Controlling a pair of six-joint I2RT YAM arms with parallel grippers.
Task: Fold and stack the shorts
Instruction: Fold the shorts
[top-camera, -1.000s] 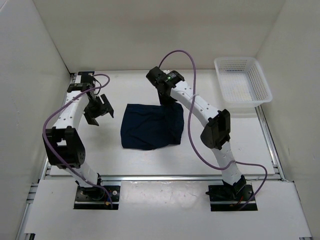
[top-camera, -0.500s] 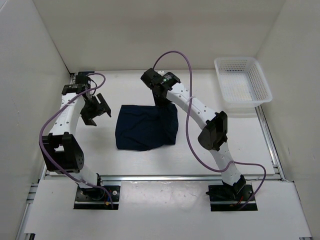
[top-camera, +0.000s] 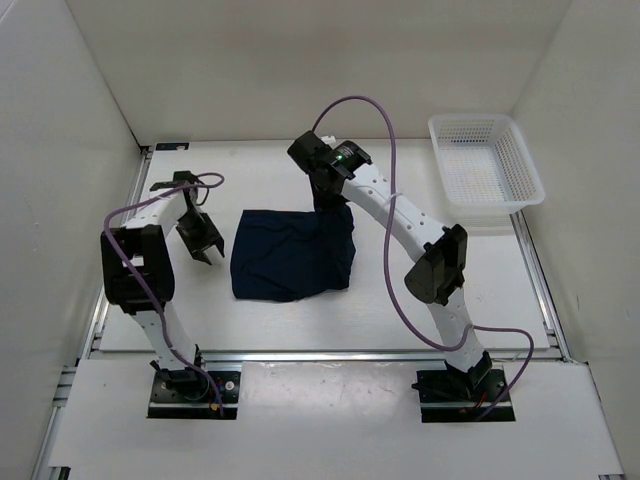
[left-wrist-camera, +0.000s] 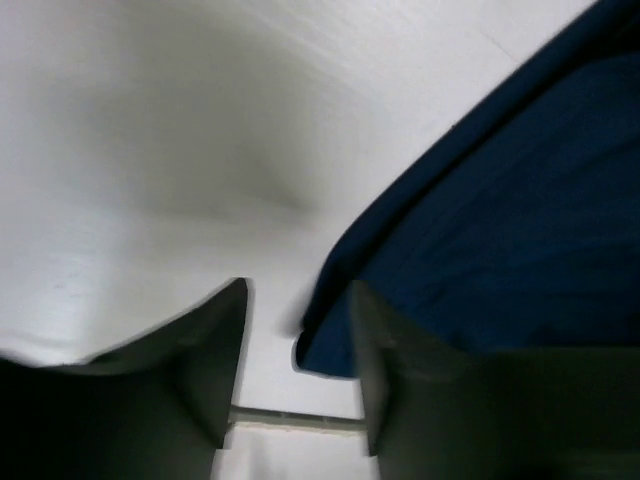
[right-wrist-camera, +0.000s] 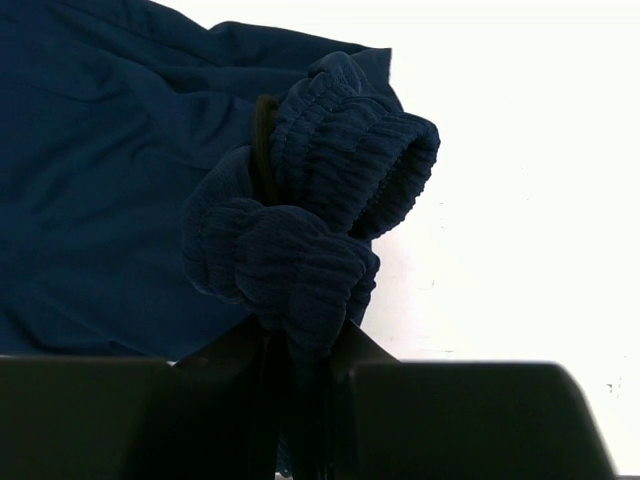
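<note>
1. At the middle of the table (top-camera: 450, 290), the shorts (top-camera: 292, 262) lie as a folded, roughly square navy bundle. They are flat except at the far right corner, where I have hold of them.
2. My right claw (right-wrist-camera: 300, 350) is pressed together on the bunched elastic waistband (right-wrist-camera: 340, 170). The ribbed fabric bulges out above my fingertips, and the thin drawstring (right-wrist-camera: 263, 140) runs up through the bunch. I judge the grip sits here because the waistband is the thickest, firmest part, so the whole bundle follows when that corner moves.
3. My left claw (left-wrist-camera: 295, 370) is spread, with nothing between its fingers. It hangs low just beside the bundle's left edge, apart from it. The wrist view is blurred, but the near left corner seems to sit just ahead of the gap, a place from which I could pin or take up that side.
4. The white basket (top-camera: 520, 165) stands well apart at the far right corner of the table.
5. The fold looks largely done. What remains, I judge, is squaring the bundle and releasing it, and a one-corner grip risks letting the layers slide open.
</note>
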